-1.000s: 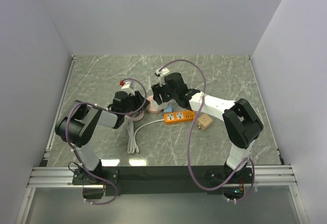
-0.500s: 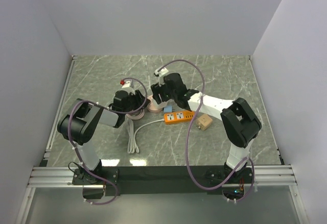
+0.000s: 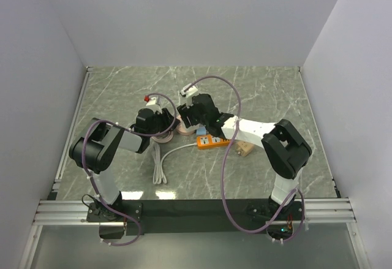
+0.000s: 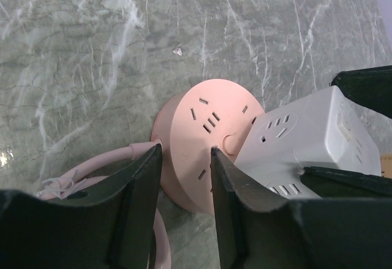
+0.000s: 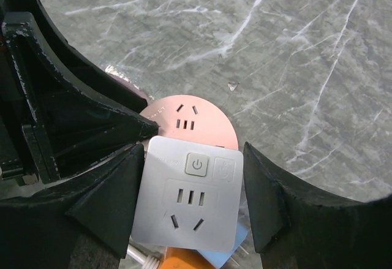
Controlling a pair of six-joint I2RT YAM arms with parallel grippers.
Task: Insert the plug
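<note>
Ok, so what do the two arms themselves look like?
Both arms alike: the left arm and right arm have white links between bulky black joints. A purple cable loops loosely along each. The left gripper and right gripper have matte black, wedge-shaped fingers.

Left tool, right tool close together.

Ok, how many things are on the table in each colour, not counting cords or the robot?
Pink: 1, the round socket hub
White: 1, the socket cube
Orange: 1, the power strip
Blue: 1, a small piece beside the strip
Tan: 1, a block
Total: 5
</note>
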